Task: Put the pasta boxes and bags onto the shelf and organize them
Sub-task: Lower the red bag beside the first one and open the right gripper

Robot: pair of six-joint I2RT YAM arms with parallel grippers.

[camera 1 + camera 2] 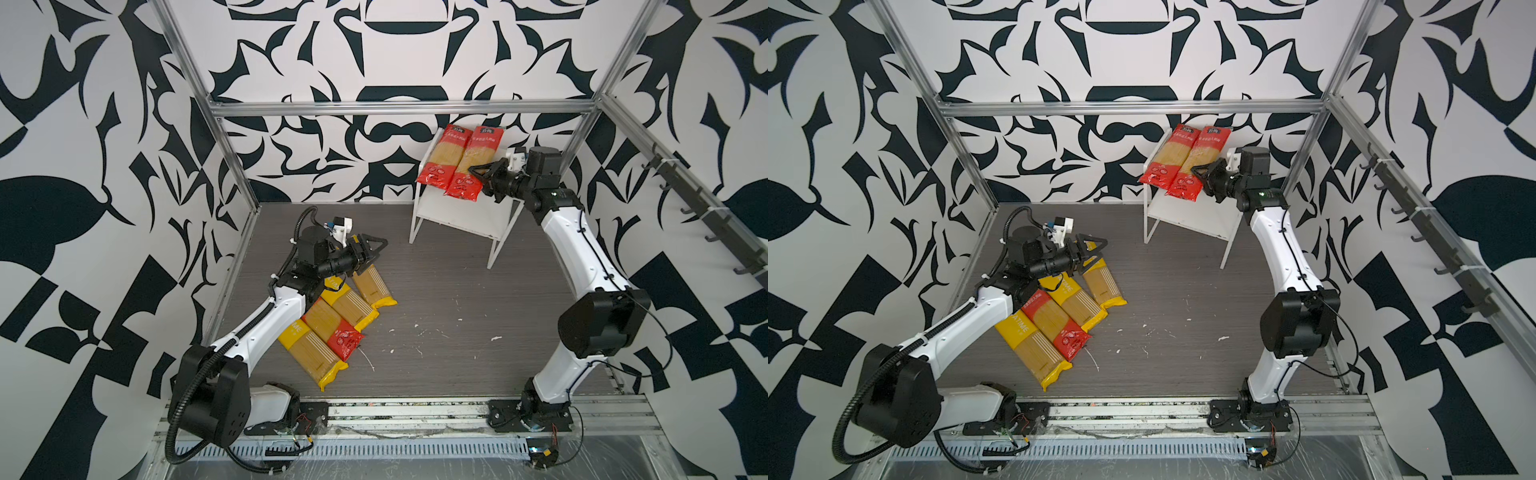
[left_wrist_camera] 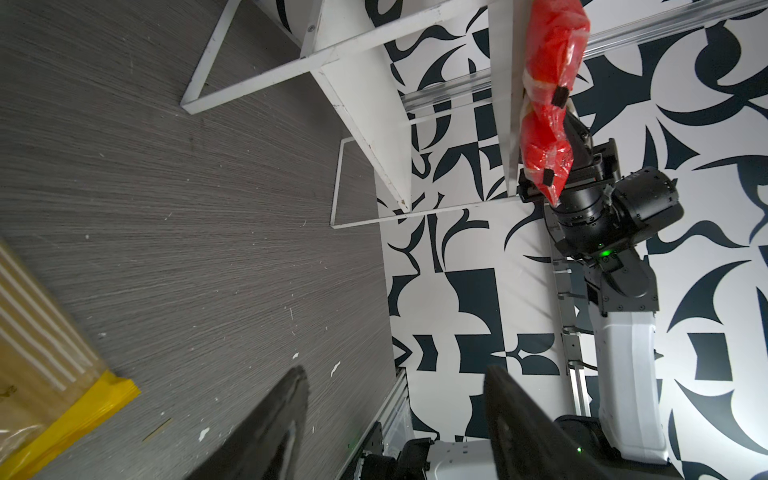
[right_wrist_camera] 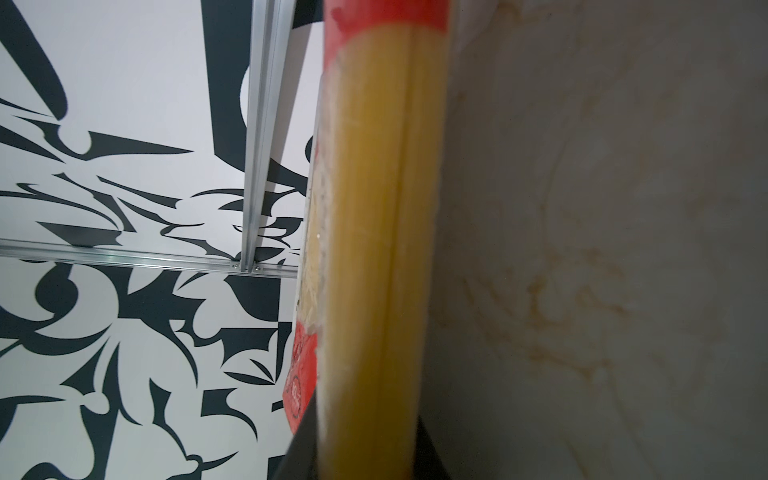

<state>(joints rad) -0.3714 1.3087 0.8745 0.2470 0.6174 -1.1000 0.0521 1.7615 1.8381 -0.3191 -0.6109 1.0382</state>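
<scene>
Now, right gripper (image 1: pixel 478 176): it is at the top board of the shelf (image 1: pixel 461 212), jaws on either side of the long edge of a red-ended packet (image 1: pixel 478 145). Whether they pinch it or stand loose, I cannot tell.
Step in hand: I judge this to be the set-down of a second packet on the top board. It lies flat, touching its red-ended neighbour (image 1: pixel 444 156), and both near ends hang over the front edge.
Next move: I want the jaws clearly apart, then a straight pull-back, so the packet does not drag off with me.
Left gripper (image 1: pixel 374 245): jaws apart with nothing between them, hovering over the far end of the table pile.
Table pile: three yellow-ended packets (image 1: pixel 309 353) and one last red packet (image 1: pixel 343 340) lie side by side on the table (image 1: pixel 457 311), overlapping — well apart from the shelf.
In the way: my right arm sits over the one free strip of top board, and the left arm hides the pile's far ends. The lower tier shows nothing on it.
</scene>
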